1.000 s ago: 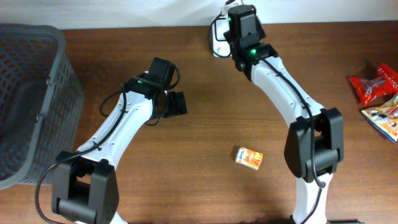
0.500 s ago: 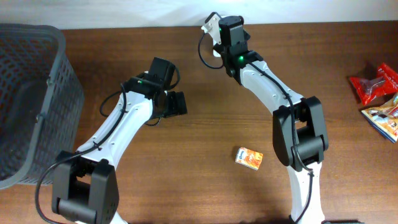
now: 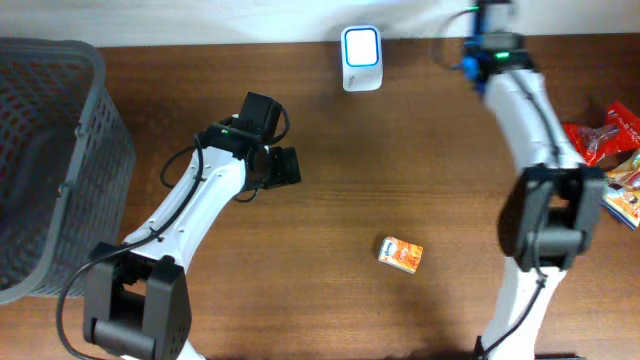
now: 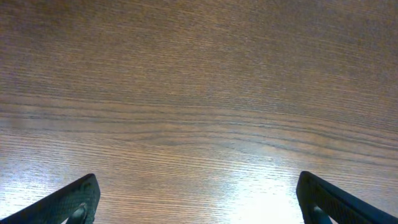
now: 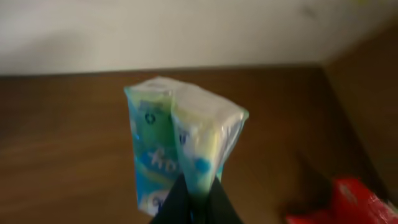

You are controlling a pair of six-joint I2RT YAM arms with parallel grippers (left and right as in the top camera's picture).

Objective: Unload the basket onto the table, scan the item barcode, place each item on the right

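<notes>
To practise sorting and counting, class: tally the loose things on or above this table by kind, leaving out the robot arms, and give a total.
Basket: 1
Scanner: 1
Small box: 1
Packets: 3 (red packet, orange-and-white packet, green packet in the right claw)
Total: 6

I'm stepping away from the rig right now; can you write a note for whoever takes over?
Left gripper: open, empty, over the table.
Right gripper: shut on a green and white packet, held up near the table's far edge, to the right of the scanner.
Done: packet picked up; whether it was scanned does not show.
Left: probably put the packet down with the other packets on the right. An orange box and red packets lie on the table.
</notes>
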